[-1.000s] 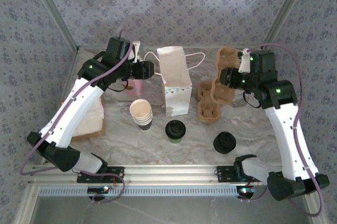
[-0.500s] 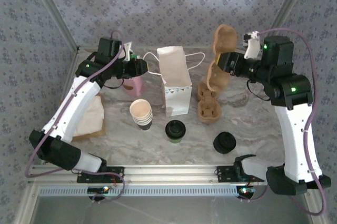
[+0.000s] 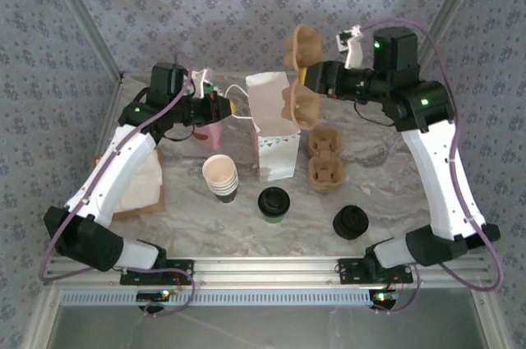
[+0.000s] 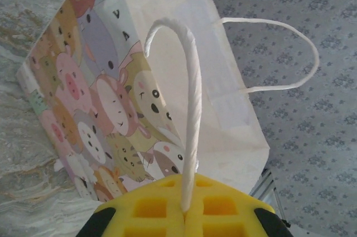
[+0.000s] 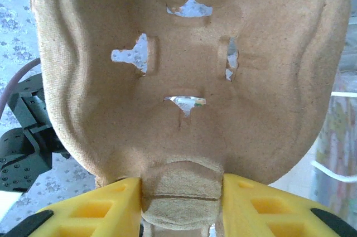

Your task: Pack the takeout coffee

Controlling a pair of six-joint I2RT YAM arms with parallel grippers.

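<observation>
Swung leftward since a second ago, your right gripper (image 3: 319, 80) clamps the cup carrier (image 3: 301, 107), holding it up just beside the paper bag (image 3: 275, 140). Your coffee cup (image 3: 274, 203) stands well back from both grippers, toward the arm bases, untouched. Your left gripper (image 3: 223, 107) is pinched tight on the bag's handle (image 4: 192, 114).

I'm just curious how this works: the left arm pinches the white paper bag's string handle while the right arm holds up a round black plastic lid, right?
Not quite. The right gripper holds a brown moulded-pulp cup carrier, not a lid, as the right wrist view shows. The left gripper does pinch the handle of the white paper bag.
</observation>
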